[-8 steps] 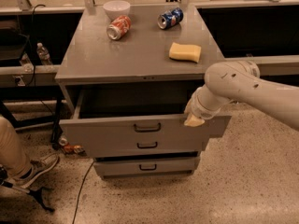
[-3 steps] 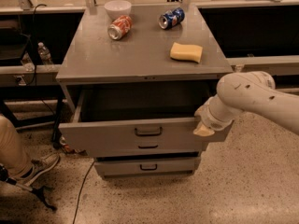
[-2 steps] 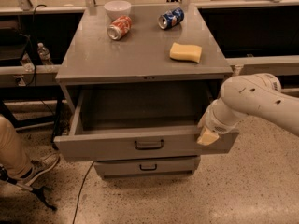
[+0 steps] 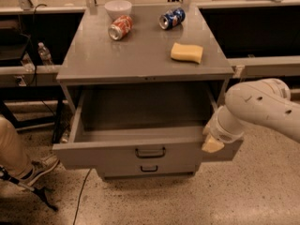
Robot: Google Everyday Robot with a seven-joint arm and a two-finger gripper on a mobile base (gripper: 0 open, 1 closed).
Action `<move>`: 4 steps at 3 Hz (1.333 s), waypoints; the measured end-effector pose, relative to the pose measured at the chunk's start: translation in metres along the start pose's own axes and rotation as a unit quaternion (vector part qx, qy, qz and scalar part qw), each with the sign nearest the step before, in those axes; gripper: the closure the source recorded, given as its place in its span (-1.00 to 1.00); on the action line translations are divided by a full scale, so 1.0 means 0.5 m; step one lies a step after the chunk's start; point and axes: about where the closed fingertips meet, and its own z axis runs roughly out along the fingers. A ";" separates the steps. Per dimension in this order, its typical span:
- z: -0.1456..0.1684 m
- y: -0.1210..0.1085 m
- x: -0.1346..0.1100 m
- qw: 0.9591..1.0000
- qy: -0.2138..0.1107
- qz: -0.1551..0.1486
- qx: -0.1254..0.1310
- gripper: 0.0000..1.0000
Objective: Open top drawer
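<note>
Top drawer (image 4: 140,151) stands well out, pull still going on; gripper (image 4: 212,145) at its front's right end, grip unclear; next, finish the pull, then back away.

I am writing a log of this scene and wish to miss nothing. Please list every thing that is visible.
cabinet: 1, grey, centre
top drawer: 1, grey, pulled out of the cabinet
lower drawer: 1, grey, under the top drawer
bowl: 1, white, back of cabinet top
red can: 1, red, lying before the bowl
blue can: 1, blue, lying right of the bowl
sponge: 1, yellow, right side of cabinet top
bottle: 1, clear, left of cabinet
shoe: 1, grey, floor at lower left
arm: 1, white, from the right
gripper: 1, cream, at the right end of the top drawer's front
</note>
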 end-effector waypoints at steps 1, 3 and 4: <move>-0.001 0.005 0.002 1.000 -0.001 0.002 0.000 1.00; -0.013 0.075 0.022 1.000 -0.016 0.025 -0.002 1.00; -0.015 0.075 0.021 1.000 -0.016 0.024 -0.001 0.56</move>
